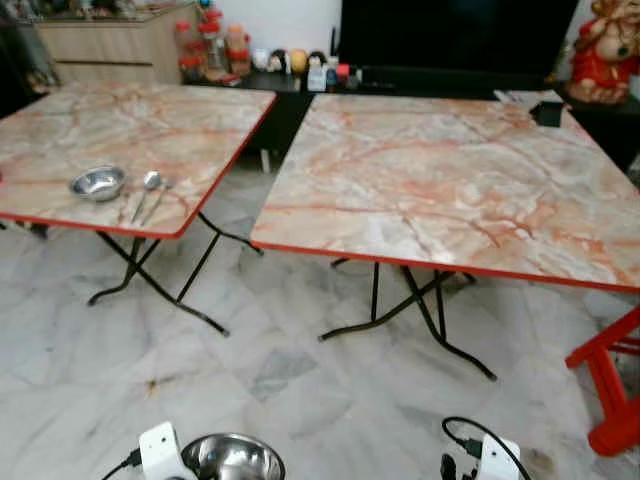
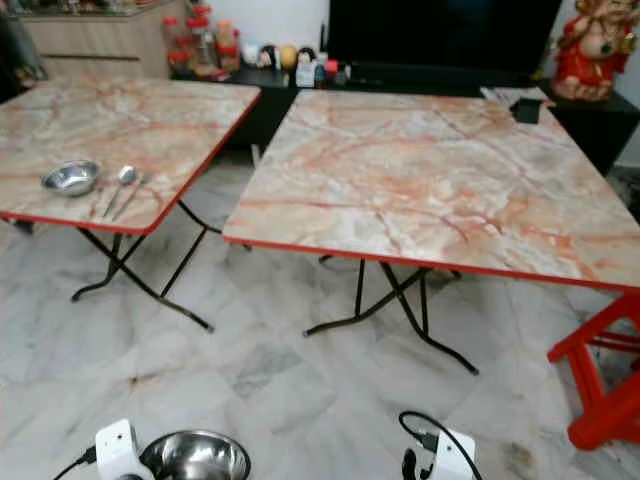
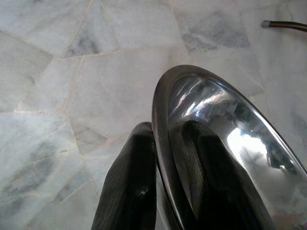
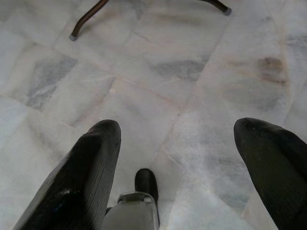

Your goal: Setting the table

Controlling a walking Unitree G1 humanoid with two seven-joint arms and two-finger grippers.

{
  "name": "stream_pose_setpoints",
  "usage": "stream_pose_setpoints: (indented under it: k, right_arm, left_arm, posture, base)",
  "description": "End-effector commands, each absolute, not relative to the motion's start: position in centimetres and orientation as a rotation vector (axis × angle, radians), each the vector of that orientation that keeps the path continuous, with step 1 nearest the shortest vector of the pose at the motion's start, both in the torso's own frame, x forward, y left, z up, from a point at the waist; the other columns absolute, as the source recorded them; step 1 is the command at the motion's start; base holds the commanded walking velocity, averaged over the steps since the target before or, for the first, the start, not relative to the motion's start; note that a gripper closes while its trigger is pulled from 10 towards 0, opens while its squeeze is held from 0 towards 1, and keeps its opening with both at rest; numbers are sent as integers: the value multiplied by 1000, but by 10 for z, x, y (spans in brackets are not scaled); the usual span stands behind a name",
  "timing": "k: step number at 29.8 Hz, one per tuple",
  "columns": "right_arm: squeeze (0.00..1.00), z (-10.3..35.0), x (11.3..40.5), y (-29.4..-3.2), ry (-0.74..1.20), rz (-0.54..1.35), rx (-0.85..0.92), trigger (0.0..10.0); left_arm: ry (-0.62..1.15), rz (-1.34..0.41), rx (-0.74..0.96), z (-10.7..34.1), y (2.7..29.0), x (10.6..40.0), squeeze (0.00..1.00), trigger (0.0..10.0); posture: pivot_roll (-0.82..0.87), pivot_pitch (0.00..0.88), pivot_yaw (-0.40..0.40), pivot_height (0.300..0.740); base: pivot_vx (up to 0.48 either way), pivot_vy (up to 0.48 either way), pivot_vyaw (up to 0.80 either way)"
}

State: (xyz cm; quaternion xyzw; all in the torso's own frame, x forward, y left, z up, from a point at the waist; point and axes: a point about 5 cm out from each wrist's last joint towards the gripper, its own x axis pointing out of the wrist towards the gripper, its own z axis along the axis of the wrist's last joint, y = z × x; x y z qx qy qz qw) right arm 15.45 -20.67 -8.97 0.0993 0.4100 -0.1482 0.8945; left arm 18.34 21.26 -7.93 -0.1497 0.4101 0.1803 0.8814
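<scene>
Two marble-patterned folding tables with red edges stand ahead. On the left table (image 1: pixel 60 140) sit a steel bowl (image 1: pixel 98 183), a spoon (image 1: pixel 148 186) and a fork (image 1: pixel 160 198). The right table (image 1: pixel 460 180) is bare but for a small dark box (image 1: pixel 547 112) at its far corner. My left gripper (image 3: pixel 163 139) is shut on the rim of a second steel bowl (image 3: pixel 230 143), one finger inside and one outside; this held bowl (image 1: pixel 232 458) hangs low over the floor. My right gripper (image 4: pixel 177 139) is open with nothing between its fingers, above the marble floor.
A red stool (image 1: pixel 610 390) stands at the right. Black table legs (image 1: pixel 400 310) cross under both tables. A dark cabinet with bottles and jars (image 1: pixel 210 45), a large TV (image 1: pixel 450 35) and a red figurine (image 1: pixel 605 50) line the back wall. Marble floor (image 1: pixel 300 390) lies between me and the tables.
</scene>
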Motion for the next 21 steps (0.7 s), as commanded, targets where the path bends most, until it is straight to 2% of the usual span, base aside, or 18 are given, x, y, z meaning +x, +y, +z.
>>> stream_pose_setpoints:
  k: [1,7,11,21]
  right_arm:
    - [0,-88,157,-209,838,-310,208,10000]
    - [0,-89,155,-212,848,-328,214,10000]
    - [0,-89,154,-213,853,-331,215,10000]
    - [0,-88,158,-211,843,-312,206,10000]
  left_arm:
    - [834,384,-306,-76,215,188,0,10000]
    - [833,386,-313,-77,215,188,0,10000]
    - [829,389,-318,-76,215,188,0,10000]
    - [830,389,-317,-77,215,187,0,10000]
  posture:
    - [-21,0,-13,740]
    - [-22,0,-9,740]
    - [-17,0,-12,740]
    - [-11,0,-17,740]
  base:
    - [401,0,0]
    - [410,0,0]
    - [431,0,-541]
    - [437,0,0]
